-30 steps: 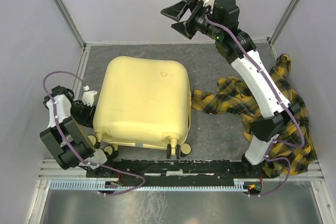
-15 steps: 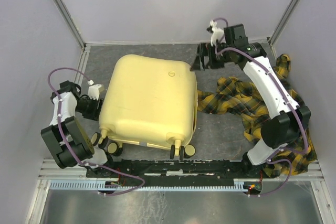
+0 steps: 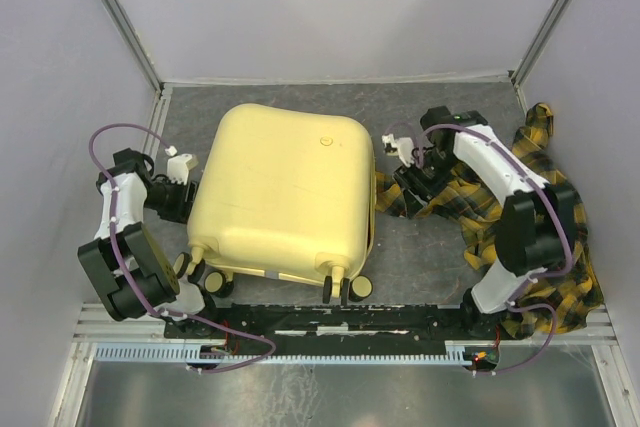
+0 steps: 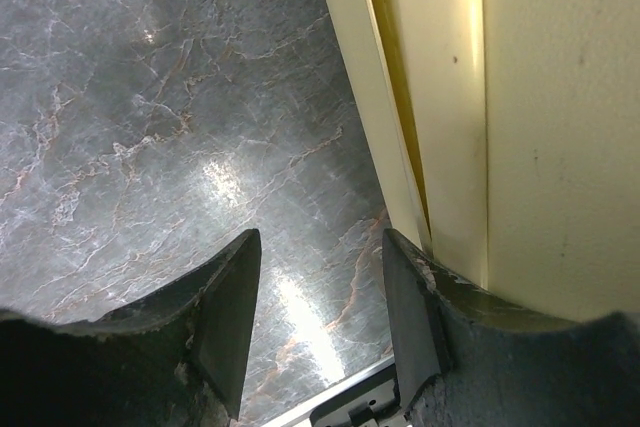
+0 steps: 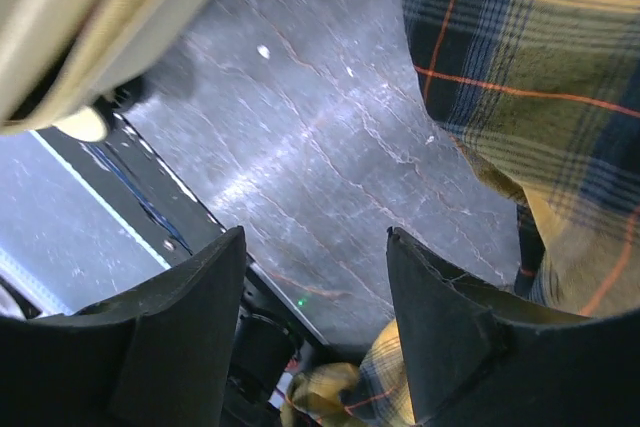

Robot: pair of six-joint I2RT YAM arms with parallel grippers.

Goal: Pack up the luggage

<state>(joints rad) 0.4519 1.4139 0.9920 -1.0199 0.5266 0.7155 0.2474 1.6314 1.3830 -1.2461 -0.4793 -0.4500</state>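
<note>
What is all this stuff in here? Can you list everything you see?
luggage: one, pale yellow, lying flat mid-table, wheels toward the arms.
cloth: one, yellow and navy plaid, crumpled to the right of the luggage.
table: one, grey marbled, under everything.
rail: one, black, along the near edge.
left arm: one, white and black, left of the luggage.
right arm: one, white and black, over the cloth.
left end effector: one, black, open, at the luggage's left side.
right end effector: one, black, open, at the cloth's left edge.
</note>
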